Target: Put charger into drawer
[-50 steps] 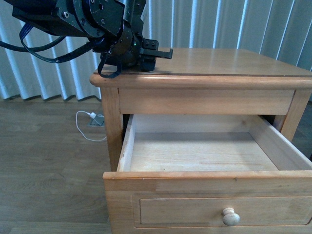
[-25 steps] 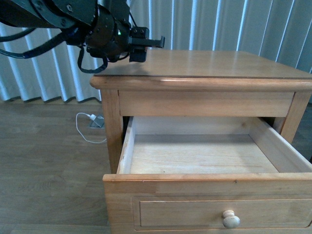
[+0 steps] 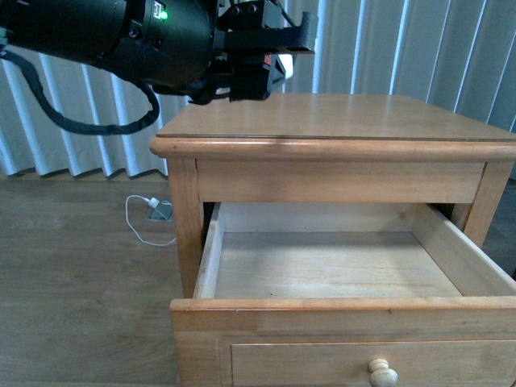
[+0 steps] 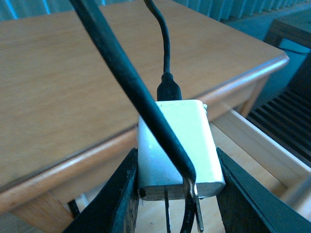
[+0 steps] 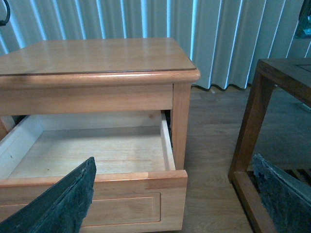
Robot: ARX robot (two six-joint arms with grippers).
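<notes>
Nightstand point(image 3: 347, 117): light wood top, glossy, below the left jaws. Vertical blinds point(image 3: 419, 48): pale, closed, behind the left jaws. Plank floor point(image 3: 81, 274): well below them. A white charger point(image 3: 150, 201) with a looped white cable lies on it. Dark wooden table point(image 5: 284, 73): beyond the right jaws, standing apart from the nightstand.

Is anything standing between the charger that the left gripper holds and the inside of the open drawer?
No. The left gripper holds the charger above the open drawer, forward of the nightstand top. Forward of the top's front edge the drawer stands open with nothing visible inside, so nothing visible blocks the way down there.
</notes>
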